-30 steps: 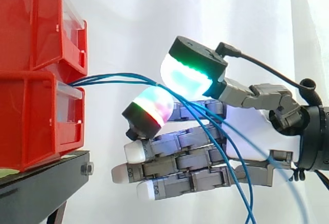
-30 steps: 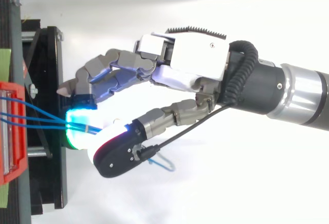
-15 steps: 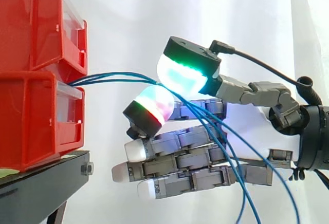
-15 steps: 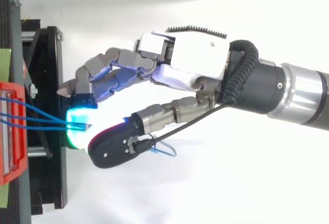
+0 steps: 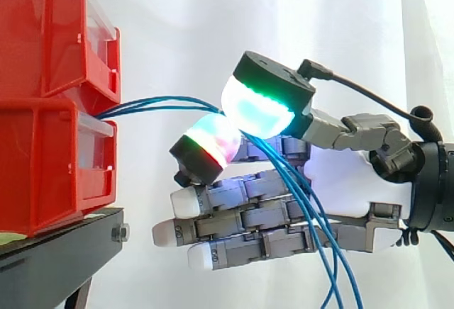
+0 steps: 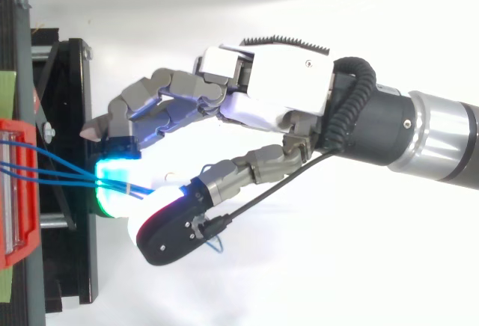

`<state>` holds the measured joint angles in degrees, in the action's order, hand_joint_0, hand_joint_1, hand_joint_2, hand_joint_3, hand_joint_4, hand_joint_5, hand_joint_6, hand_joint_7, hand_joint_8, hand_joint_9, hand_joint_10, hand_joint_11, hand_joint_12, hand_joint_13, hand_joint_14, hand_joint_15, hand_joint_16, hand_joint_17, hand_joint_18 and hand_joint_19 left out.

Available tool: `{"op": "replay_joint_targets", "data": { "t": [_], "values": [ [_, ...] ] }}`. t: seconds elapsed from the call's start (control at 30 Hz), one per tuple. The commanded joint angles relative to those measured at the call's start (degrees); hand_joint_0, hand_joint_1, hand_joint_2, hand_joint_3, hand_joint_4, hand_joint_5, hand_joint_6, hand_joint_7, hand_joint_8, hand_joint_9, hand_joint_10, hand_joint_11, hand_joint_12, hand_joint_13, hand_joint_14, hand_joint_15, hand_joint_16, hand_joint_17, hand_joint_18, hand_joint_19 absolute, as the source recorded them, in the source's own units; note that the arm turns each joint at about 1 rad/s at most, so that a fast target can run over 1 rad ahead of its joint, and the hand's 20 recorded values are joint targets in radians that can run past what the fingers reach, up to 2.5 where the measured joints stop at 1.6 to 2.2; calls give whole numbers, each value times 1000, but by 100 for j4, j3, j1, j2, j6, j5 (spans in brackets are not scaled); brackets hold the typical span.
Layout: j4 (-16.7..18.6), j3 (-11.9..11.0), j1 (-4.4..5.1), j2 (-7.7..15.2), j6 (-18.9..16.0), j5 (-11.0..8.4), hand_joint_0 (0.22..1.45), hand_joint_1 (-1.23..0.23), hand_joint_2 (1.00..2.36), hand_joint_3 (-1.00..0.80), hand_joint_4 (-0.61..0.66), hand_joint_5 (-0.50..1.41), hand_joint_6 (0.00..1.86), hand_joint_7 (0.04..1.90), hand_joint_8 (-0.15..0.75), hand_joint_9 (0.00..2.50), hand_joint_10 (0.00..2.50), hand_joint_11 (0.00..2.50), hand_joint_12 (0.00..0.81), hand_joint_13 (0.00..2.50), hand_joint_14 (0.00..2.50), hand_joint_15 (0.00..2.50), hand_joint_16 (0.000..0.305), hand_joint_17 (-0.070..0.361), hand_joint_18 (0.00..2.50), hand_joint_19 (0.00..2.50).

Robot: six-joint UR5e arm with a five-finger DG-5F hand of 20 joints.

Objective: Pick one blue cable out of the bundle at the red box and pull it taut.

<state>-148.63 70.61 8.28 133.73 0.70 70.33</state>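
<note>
Hand [image 5: 347, 181] closed in a pinch on the blue cables [image 5: 152, 103]. Thumb pad [image 5: 259, 107] on top, glowing green and cyan. Finger pad [image 5: 213, 142] of one curled finger underneath, red, green and magenta, with the strands squeezed between the two. Other fingers [image 5: 234, 227] straight, white tips aimed at the bins [image 5: 42, 146], clear of them and of the stand [image 5: 64, 252].

Cables out of the gap between upper and lower bin, several strands close together, slightly bowed upward on the way to the pinch, not dead straight. Past the pinch, slack: hanging down across the straight fingers and off the bottom edge of the side view.

Top view: same hand [image 6: 277, 87] in from the right on the arm [image 6: 419, 135], thumb crossing under the palm, cables [image 6: 52, 175] fanning a little from the bin [image 6: 13, 214] to the cyan glow at the pinch. Black stand [image 6: 75, 117] below the fingertips. White curtain [image 5: 184, 25] behind.
</note>
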Motion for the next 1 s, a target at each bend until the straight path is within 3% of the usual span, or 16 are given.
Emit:
{"op": "replay_joint_targets", "data": {
  "t": [0.0,0.03,0.1,0.17,0.27,0.37,0.4,0.47,0.67,0.8,0.97],
  "values": [
    [1,-4,-2,4,0,-2,699,-936,1000,-500,165,-185,869,975,312,800,15,681,325,417,6,159,46,103,477,215],
    [1,-4,-2,4,0,-2,616,-921,1000,-500,172,-185,869,970,315,802,17,677,324,417,6,174,46,103,475,235],
    [1,-4,-2,-5,0,-2,571,-886,1000,-500,176,-185,869,964,324,804,17,680,330,415,7,183,47,106,475,259],
    [1,-4,-2,-5,0,-2,505,-748,1000,-500,191,-176,863,962,351,846,18,666,346,430,7,196,50,113,488,281],
    [1,-4,-2,-5,0,-2,516,-630,1000,-500,177,-170,856,977,351,854,15,655,343,433,7,196,49,111,478,296],
    [1,-4,-2,-5,0,-11,584,-599,1000,-500,159,-169,852,1010,338,860,15,657,328,426,8,206,46,104,456,319],
    [10,-4,-2,4,0,-11,587,-602,1000,-499,161,-169,851,1018,340,860,17,654,328,427,8,199,46,104,456,315],
    [10,-4,-2,-5,0,-11,621,-668,1012,-306,120,-163,863,1023,339,875,17,665,326,434,8,198,46,103,461,309],
    [18,-4,-2,4,9,-20,631,-788,1014,-180,112,-161,876,1030,354,887,16,694,335,455,7,194,48,107,499,284],
    [27,-4,-2,-5,9,-20,656,-848,1016,-193,73,-165,880,1011,335,864,18,692,325,446,7,195,46,103,491,269],
    [27,-21,-2,4,0,-20,737,-977,1012,-338,41,-178,883,1002,313,818,18,687,323,419,7,172,46,103,474,225]
  ]
}}
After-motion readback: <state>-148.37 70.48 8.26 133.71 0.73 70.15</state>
